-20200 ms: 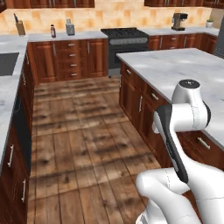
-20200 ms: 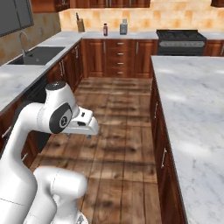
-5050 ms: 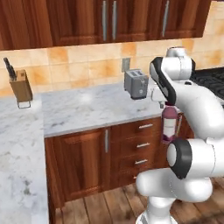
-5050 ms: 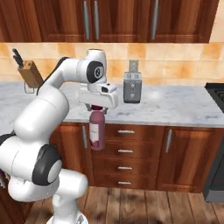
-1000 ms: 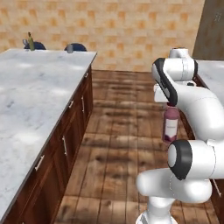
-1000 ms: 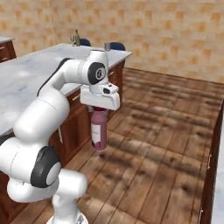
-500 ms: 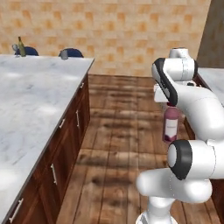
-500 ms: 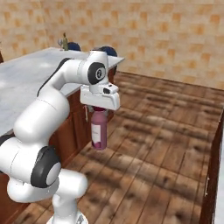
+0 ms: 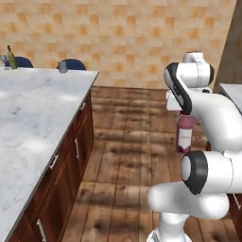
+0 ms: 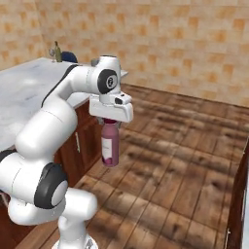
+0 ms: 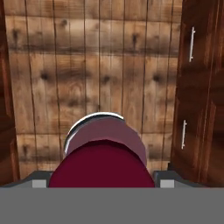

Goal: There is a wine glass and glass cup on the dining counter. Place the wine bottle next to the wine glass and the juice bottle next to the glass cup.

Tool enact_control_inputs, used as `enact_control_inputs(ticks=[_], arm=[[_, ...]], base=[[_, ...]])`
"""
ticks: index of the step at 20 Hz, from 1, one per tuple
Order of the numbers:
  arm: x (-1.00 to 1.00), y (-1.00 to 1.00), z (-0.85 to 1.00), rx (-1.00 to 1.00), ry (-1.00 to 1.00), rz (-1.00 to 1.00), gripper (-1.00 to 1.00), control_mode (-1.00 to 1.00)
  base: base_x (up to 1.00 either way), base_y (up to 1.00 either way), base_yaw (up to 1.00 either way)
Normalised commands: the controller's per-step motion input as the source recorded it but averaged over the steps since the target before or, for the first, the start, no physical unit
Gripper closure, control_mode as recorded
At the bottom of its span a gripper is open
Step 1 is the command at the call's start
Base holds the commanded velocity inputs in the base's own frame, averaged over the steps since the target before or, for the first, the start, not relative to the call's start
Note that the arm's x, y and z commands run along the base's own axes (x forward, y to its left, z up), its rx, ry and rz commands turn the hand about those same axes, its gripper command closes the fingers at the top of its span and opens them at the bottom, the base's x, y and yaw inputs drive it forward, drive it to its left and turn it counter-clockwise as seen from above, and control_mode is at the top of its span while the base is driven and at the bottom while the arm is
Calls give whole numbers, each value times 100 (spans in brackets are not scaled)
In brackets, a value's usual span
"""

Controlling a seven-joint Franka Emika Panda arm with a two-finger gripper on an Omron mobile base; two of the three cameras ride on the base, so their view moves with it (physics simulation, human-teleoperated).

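Juice bottle (image 10: 110,144) hangs upright below the gripper (image 10: 111,118), which is clamped on its maroon cap, and it is in the air over the wooden floor (image 9: 127,156), not above any counter. In the hand view the cap and the shoulder of the juice bottle (image 11: 103,157) are seen from above, with floor planks under them and brown cabinet doors (image 11: 199,87) at the side.

Far from it, the dining counter (image 9: 33,118) stretches along the left side of the left base view. At its far edge stands the wine bottle (image 9: 10,57), with the wine glass (image 9: 4,60) just beside it; the glass looks very small there, so I cannot say if they touch. The glass cup (image 9: 63,67) stands alone near the far corner of the slab, well apart from those two.

I judge that the bottle is being carried toward the glass cup, with the placing not yet done. The risks I see: the bottle is held only by the cap, so a quick swing of the arm could make it sway or slip out. When it comes down by the cup, the bottle's wide body could knock the cup over, or be set too close to the edge and tip.
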Motion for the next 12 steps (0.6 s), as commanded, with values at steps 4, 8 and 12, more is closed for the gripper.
enact_control_inputs(ticks=[4,8,12], arm=[[0,0,0,0,0,0,100,100],[0,0,0,0,0,0,100,100],[0,0,0,0,0,0,100,100]], base=[[94,-1,1],[94,-1,1],[94,-1,2]])
